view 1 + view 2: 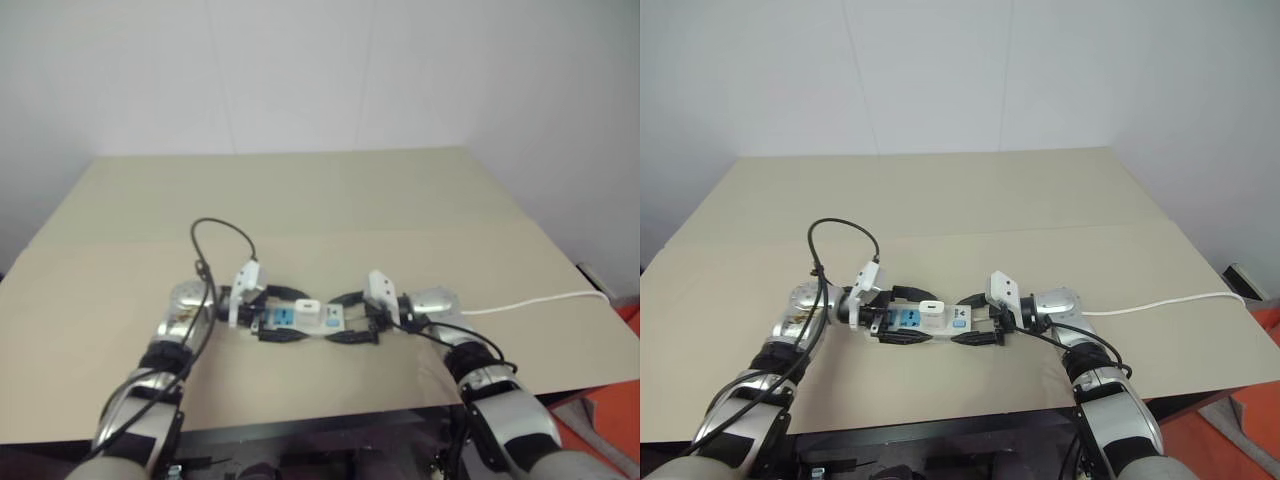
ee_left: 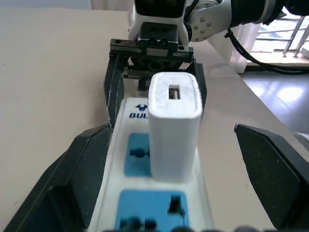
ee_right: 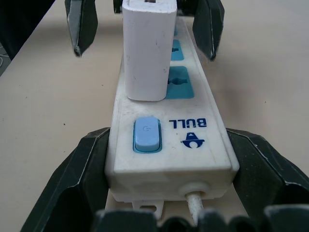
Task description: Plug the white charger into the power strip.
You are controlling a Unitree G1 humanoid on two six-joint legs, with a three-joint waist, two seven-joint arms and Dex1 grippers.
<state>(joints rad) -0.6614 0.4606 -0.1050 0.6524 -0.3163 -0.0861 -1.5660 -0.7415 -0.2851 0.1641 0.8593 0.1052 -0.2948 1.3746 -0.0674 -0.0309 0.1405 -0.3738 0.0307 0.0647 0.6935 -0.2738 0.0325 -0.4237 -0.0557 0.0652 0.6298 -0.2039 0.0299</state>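
The white charger (image 1: 307,307) stands upright in a blue socket of the power strip (image 3: 193,145), which lies flat on the table near its front edge. My left gripper (image 1: 293,315) is open around the strip's far end. Its black fingers (image 2: 270,179) stand on either side of the charger and apart from it. From the opposite side, my right gripper (image 1: 965,319) is shut on the strip's switch end, one finger pressed against each long side. The blue switch (image 3: 146,135) and the cord outlet sit between those fingers.
The strip's thin white cord (image 1: 540,300) runs right across the tan table (image 1: 300,200) to its right edge. A black cable (image 1: 225,235) loops up over my left wrist. An orange object (image 1: 610,400) sits below the table's right corner.
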